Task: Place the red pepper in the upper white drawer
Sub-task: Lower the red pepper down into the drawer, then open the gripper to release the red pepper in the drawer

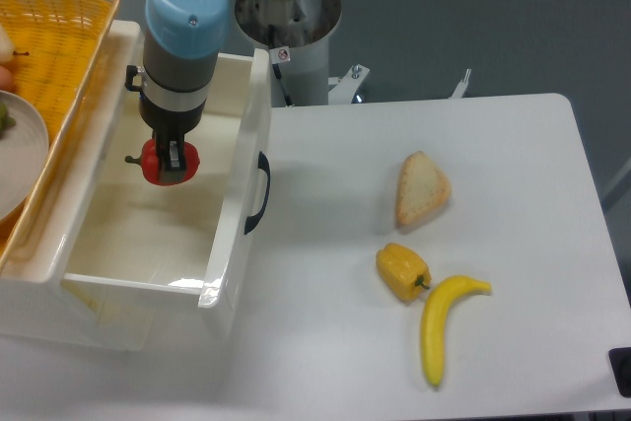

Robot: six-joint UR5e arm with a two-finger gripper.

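The red pepper (169, 163) is small, round and shiny, with a short dark stem poking out to the left. The fingers (175, 157) are clamped on it from above. It hangs inside the upper white drawer (229, 244), over the drawer's floor, near the back. The drawer is a big, deep, shiny white box with a dark curved handle (258, 193) on its front.

On the white worktop (513, 165) there is one yellow pepper (402, 271), one banana (441, 323) just beside it, and one piece of bread (421, 187). One yellow wicker basket (61, 36) sits to the left of the drawer.
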